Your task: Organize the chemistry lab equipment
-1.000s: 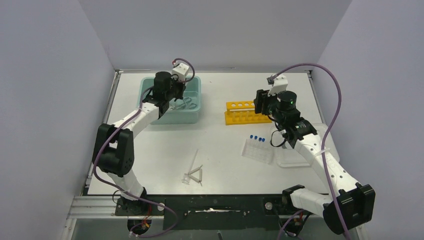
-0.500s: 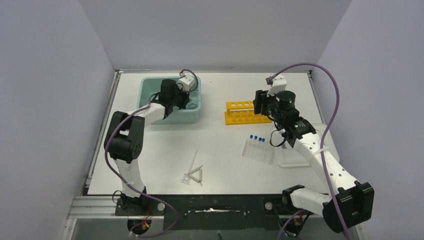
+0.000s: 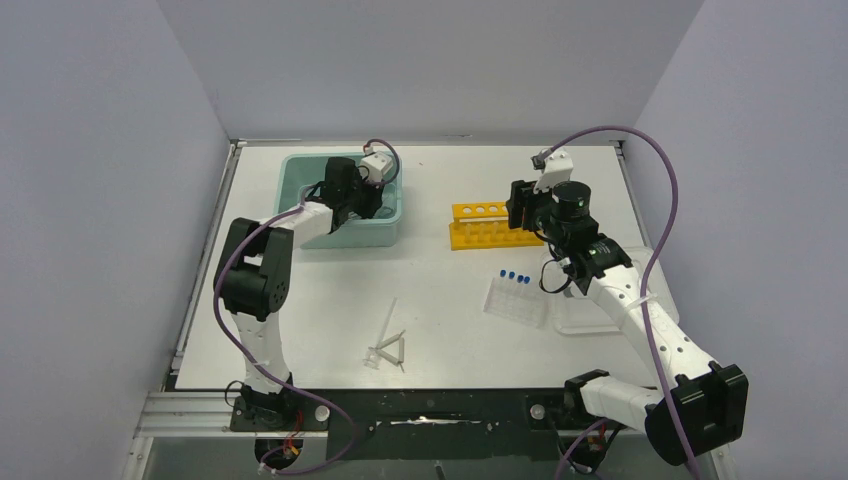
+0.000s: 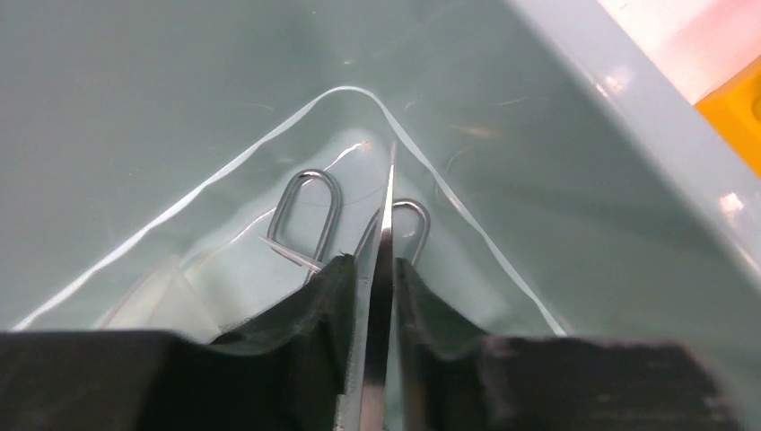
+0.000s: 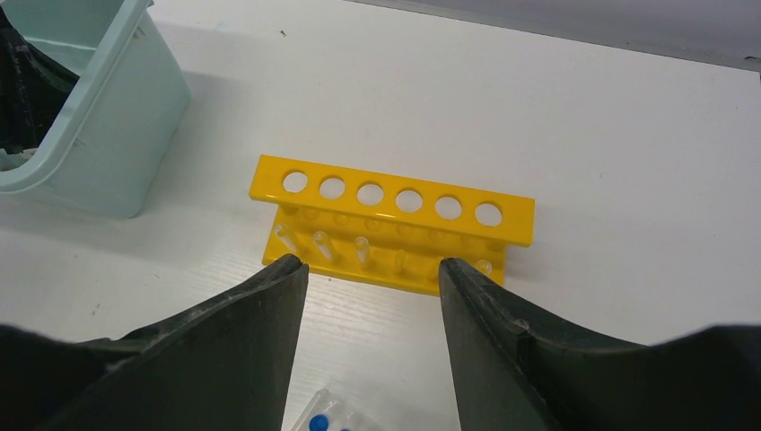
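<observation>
My left gripper [image 3: 362, 203] reaches down inside the teal tub [image 3: 296, 172]. In the left wrist view its fingers [image 4: 328, 287] are opening around thin metal tweezers [image 4: 387, 220], whose tip points into the tub's corner. The finger loops of metal forceps [image 4: 305, 211] lie on the tub floor just beyond. My right gripper [image 5: 372, 265] hangs open and empty above the table, near a yellow tube rack [image 5: 395, 202]. Blue-capped tubes [image 3: 514, 277] lie in a clear bag [image 3: 520, 303] below it. Clear droppers [image 3: 388, 340] lie at the front centre.
A translucent white lid [image 3: 590, 318] lies flat to the right of the bag, under the right arm. The yellow rack [image 3: 482, 226] stands between tub and right gripper [image 3: 520, 207]. A clear plastic film [image 4: 161, 211] lies on the tub floor.
The left arm has lowered deeper into the tub with the tweezers. The right arm has stayed still.
</observation>
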